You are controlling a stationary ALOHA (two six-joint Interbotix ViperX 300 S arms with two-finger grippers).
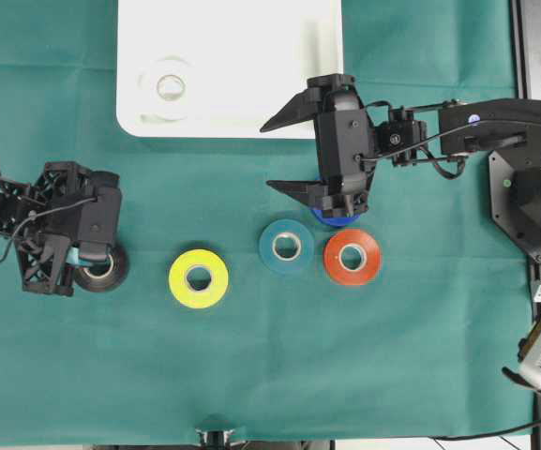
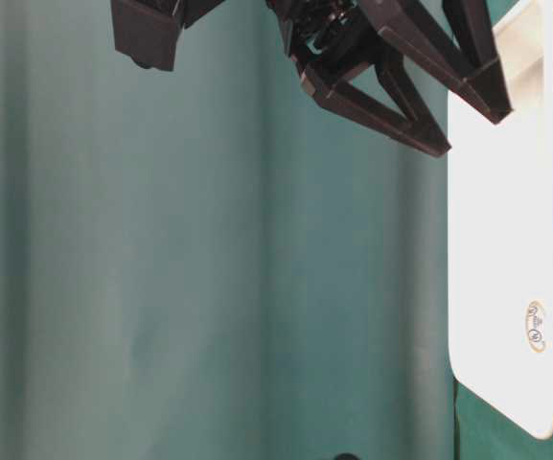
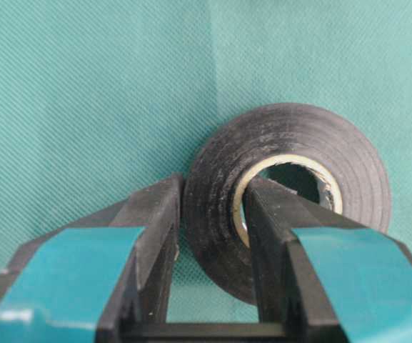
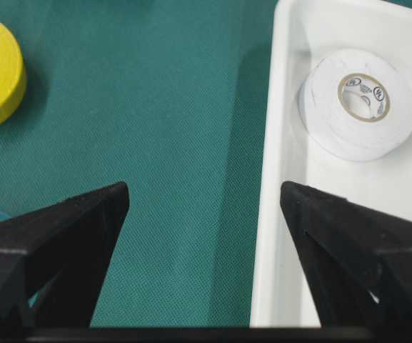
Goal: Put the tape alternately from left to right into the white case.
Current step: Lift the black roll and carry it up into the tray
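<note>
- Left wrist view: the left gripper (image 3: 213, 214) was clamped on the wall of the black roll (image 3: 288, 193) (one finger inside its core), resting on the green cloth (image 3: 84, 86).
- The right gripper (image 1: 284, 155) stood wide, holding nothing.
- The white roll (image 1: 169, 88) lay inside the white case (image 1: 251, 56).
- The yellow roll (image 1: 199, 278), teal roll (image 1: 286, 246) and orange-red roll (image 1: 353, 256) lay on the cloth.

Finely woven matt green cloth (image 3: 84, 93), scuffed semi-gloss black tape (image 3: 291, 136), smooth glossy white case (image 4: 284, 214), plastic-looking.
</note>
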